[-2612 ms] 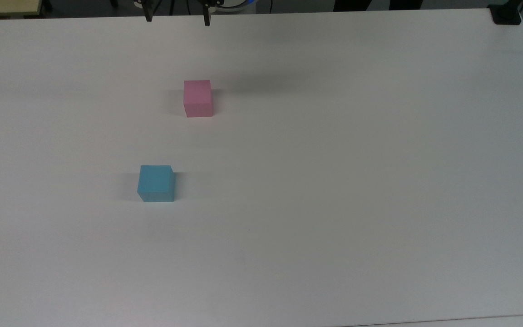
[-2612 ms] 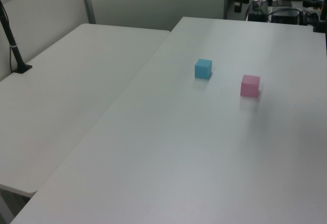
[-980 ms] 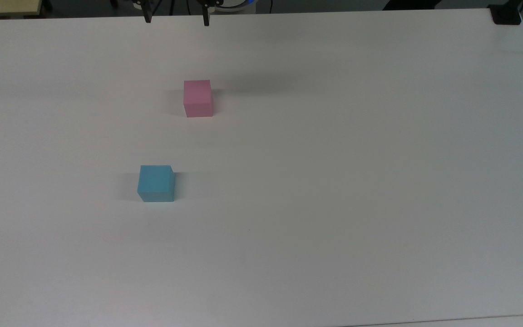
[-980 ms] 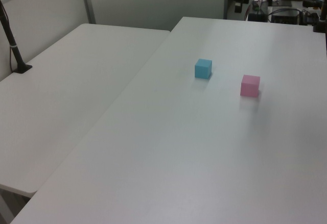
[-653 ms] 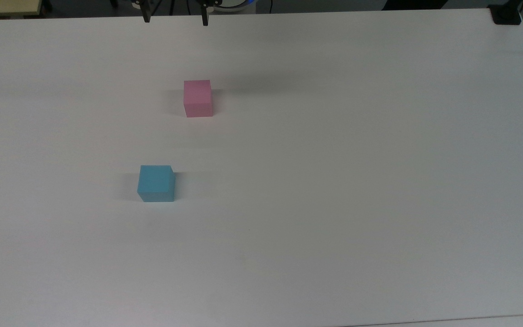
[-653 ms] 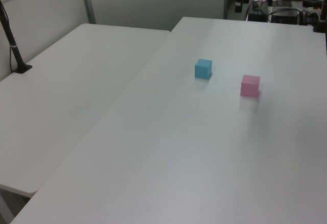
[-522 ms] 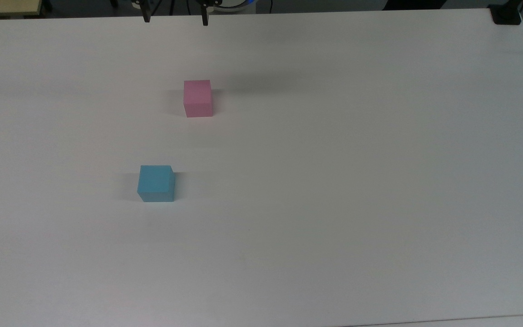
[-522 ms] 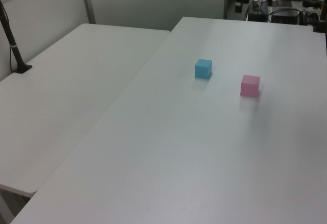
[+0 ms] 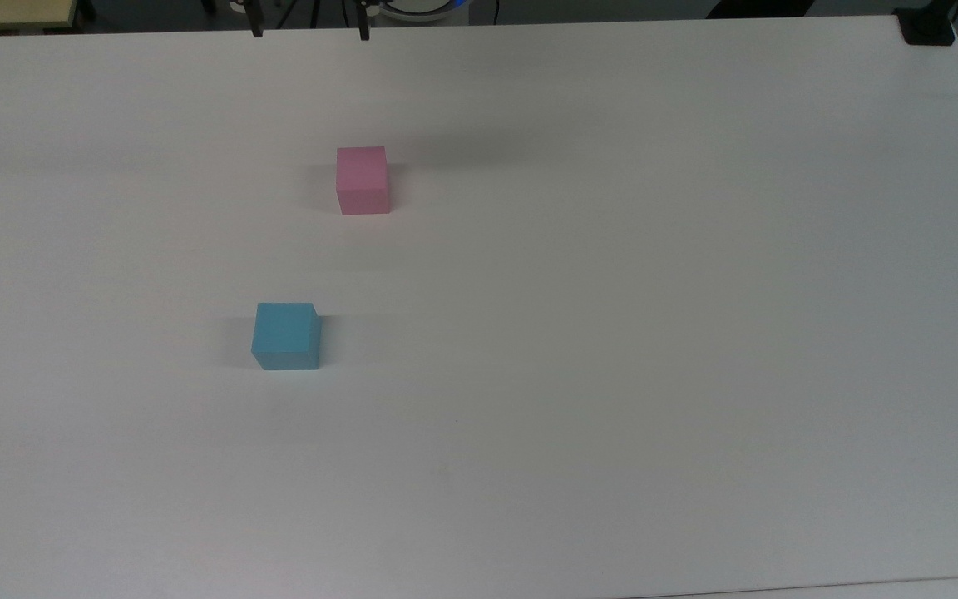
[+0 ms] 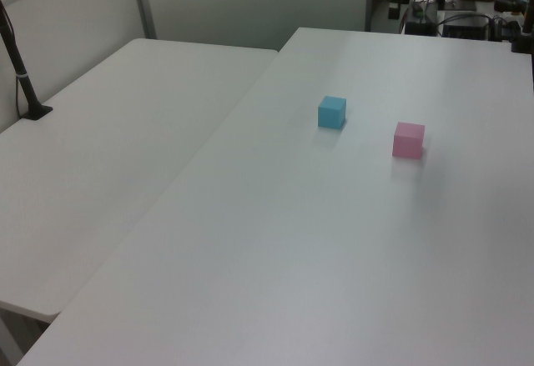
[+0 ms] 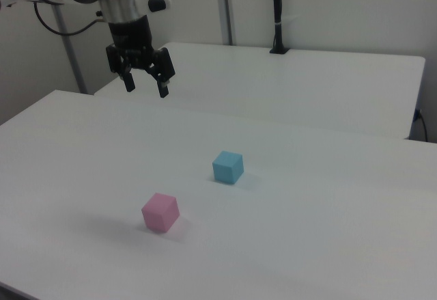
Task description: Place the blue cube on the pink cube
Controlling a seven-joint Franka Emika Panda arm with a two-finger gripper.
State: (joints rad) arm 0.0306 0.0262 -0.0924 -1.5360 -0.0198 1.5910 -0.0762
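Note:
The blue cube (image 9: 285,335) (image 10: 332,112) (image 11: 227,167) rests on the white table, apart from the pink cube (image 9: 362,180) (image 10: 409,140) (image 11: 160,212). In the top view the pink cube lies farther from the camera and slightly right of the blue one. My gripper (image 11: 146,87) hangs high above the table with its black fingers spread wide and nothing between them. Its fingertips (image 9: 256,32) poke in at the top edge of the top view, well beyond the pink cube.
A second white table (image 10: 100,157) (image 11: 307,81) adjoins this one, with a black post (image 10: 21,74) (image 11: 276,13) clamped at its edge. A black clamp (image 9: 926,27) sits at the top view's upper right corner. Cables and equipment (image 10: 467,16) lie past the table's far end.
The gripper's fingertips have shifted slightly toward the top view's left and up. Both cubes stay where they were.

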